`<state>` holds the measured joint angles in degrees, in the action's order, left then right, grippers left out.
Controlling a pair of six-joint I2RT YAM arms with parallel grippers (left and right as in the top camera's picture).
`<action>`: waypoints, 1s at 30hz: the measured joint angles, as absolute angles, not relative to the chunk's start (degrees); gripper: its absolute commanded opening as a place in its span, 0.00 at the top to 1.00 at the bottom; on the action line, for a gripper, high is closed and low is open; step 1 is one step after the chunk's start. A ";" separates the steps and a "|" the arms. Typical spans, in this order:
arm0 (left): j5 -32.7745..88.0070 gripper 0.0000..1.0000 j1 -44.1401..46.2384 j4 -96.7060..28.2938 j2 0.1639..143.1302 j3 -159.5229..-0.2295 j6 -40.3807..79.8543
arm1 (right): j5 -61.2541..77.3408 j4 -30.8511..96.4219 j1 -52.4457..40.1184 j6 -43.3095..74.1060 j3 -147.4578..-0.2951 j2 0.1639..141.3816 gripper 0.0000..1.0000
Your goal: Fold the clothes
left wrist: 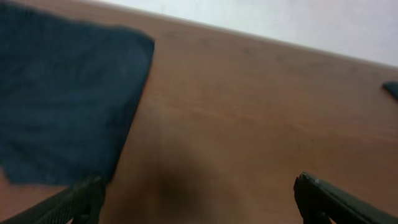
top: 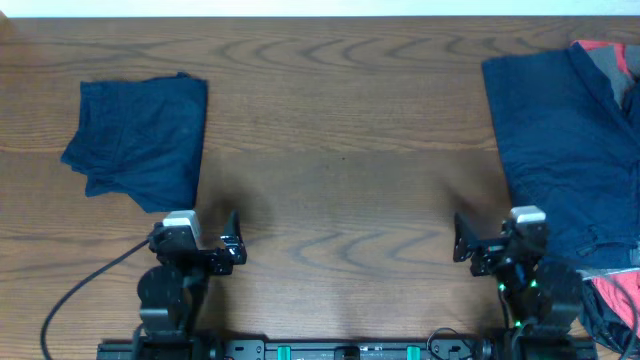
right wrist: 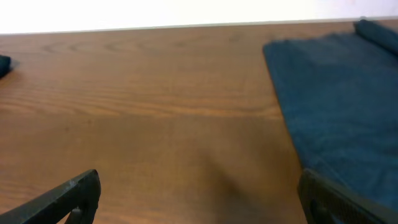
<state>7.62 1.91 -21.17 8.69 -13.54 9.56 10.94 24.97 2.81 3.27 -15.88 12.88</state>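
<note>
Since both tools stand wide open, neither one holds or touches anything. The left tool [left wrist: 199, 186] hangs low over the bare desk [top: 340, 130], its two fingers far apart. The right tool [right wrist: 199, 183] is the same: fingers spread, nothing between them, only wood below.

Just to the right of the right tool lie the spread blue shorts [top: 560, 140]. They cover the right side of the desk and are not yet folded, and their left edge is near the tool. A red garment [top: 598, 48] and a grey garment [top: 625, 65] lie at the far right corner, against the shorts.

Up and to the left of the left tool sit the folded blue shorts [top: 140, 140], a small neat block near the far left of the desk. That pair looks done.

The spread shorts should be soft, light and floppy. They will sag and bunch when lifted, but they will not break, and woven cloth does not slip much. They are much bigger than a tool, so each tool should pinch a corner or an edge. The thick band at the top would be the best place to pinch, but the close views are blurry, so I can only guess it is at the near end.
</note>
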 measured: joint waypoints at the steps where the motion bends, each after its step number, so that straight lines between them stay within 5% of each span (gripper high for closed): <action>1: 7.60 0.02 1.91 -23.16 10.48 -15.94 9.80 | 10.57 26.15 2.81 3.33 -18.48 16.01 0.01; 9: 7.84 0.02 1.91 -41.80 29.45 -35.77 10.55 | 4.97 42.81 2.81 3.70 -37.82 46.59 0.01; 19: 8.43 0.02 1.93 -50.81 44.23 -40.66 10.74 | -5.28 41.12 3.05 7.46 -44.71 74.06 0.01; 27: 8.62 0.02 1.93 -50.78 47.64 -40.66 10.74 | -23.79 39.53 4.86 13.78 -44.73 86.11 0.20; 30: 8.64 0.02 1.93 -50.81 48.07 -40.66 10.74 | -28.08 38.72 4.89 15.62 -44.73 88.68 0.19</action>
<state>8.64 1.93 -50.81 48.07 -40.66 10.74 -28.08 38.72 4.89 15.62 -44.73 88.68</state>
